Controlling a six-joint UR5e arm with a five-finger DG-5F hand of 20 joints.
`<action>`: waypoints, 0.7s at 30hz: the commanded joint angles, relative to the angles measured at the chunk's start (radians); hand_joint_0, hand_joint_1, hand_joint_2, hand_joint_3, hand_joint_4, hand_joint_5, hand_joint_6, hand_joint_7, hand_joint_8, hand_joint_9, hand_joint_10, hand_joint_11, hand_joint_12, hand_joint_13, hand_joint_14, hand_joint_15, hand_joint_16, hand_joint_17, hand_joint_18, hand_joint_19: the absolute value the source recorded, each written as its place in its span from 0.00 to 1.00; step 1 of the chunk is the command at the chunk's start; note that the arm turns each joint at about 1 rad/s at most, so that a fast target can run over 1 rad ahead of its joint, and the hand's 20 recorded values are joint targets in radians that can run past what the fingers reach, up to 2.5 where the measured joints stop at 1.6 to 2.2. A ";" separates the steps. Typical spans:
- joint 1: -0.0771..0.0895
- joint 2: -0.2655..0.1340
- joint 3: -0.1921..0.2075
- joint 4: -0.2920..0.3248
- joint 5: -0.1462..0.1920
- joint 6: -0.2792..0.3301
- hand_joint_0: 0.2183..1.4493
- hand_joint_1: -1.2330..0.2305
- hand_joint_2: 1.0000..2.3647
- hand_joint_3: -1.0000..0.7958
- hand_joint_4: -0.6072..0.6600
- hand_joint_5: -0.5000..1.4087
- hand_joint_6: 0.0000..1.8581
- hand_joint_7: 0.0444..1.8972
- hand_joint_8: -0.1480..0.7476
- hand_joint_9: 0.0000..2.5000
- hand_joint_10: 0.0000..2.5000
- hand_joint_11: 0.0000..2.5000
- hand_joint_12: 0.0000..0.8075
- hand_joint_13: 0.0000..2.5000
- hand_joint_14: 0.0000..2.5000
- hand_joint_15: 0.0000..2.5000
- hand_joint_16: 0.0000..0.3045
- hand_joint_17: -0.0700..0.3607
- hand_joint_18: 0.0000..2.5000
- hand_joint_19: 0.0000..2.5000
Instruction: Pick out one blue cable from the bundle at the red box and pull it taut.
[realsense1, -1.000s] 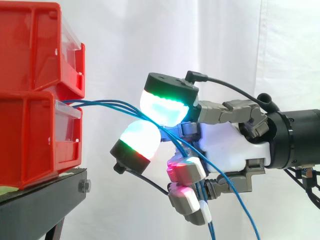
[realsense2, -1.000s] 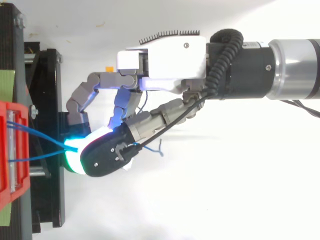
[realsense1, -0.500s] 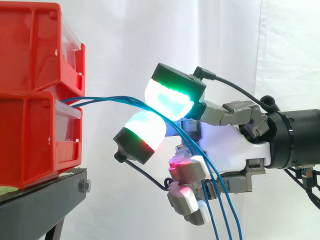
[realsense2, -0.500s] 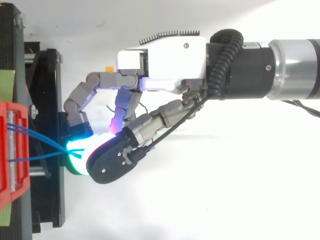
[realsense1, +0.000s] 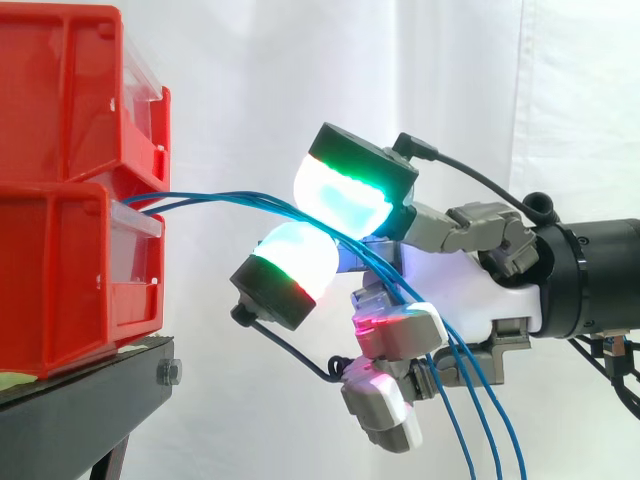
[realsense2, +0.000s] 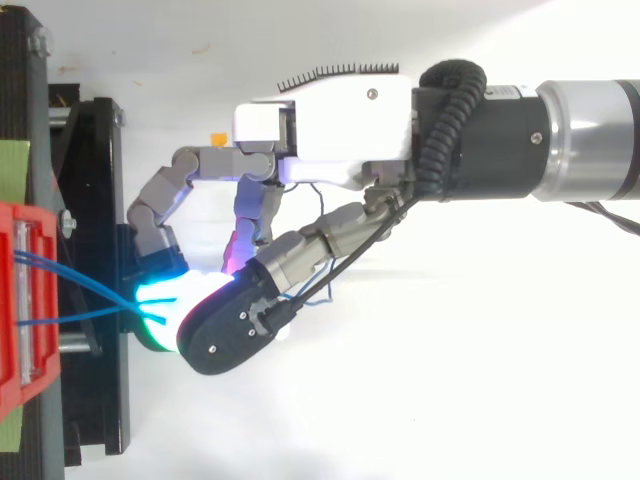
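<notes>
Just beside the red box (realsense1: 70, 280), the hand (realsense1: 470, 290) pinches several blue cables (realsense1: 215, 198), so singling one out comes next.

A bright, evenly lit white curtain (realsense1: 250, 90) hangs in vertical folds. A black stand (realsense1: 80, 415) with 1 bolt (realsense1: 168, 373) stands at lower left, above a white surface (realsense2: 420, 420).

Level side, overhead; both near hand (realsense1: 472, 285).
</notes>
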 joint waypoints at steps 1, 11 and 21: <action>0.000 0.001 0.001 0.000 0.000 0.000 0.31 0.30 0.00 0.28 0.32 0.22 0.49 0.56 0.46 0.59 0.01 0.36 0.43 0.50 0.01 0.27 0.16 0.41 0.40 0.33; -0.002 0.000 -0.001 0.000 0.000 0.000 0.27 0.43 0.00 0.28 0.25 0.23 0.47 0.58 0.45 0.61 0.01 0.34 0.43 0.51 0.01 0.27 0.16 0.42 0.42 0.34; -0.003 0.000 -0.001 -0.003 0.000 0.000 0.33 0.51 0.00 0.28 0.35 0.24 0.43 0.54 0.44 0.60 0.01 0.34 0.44 0.50 0.01 0.27 0.16 0.42 0.40 0.34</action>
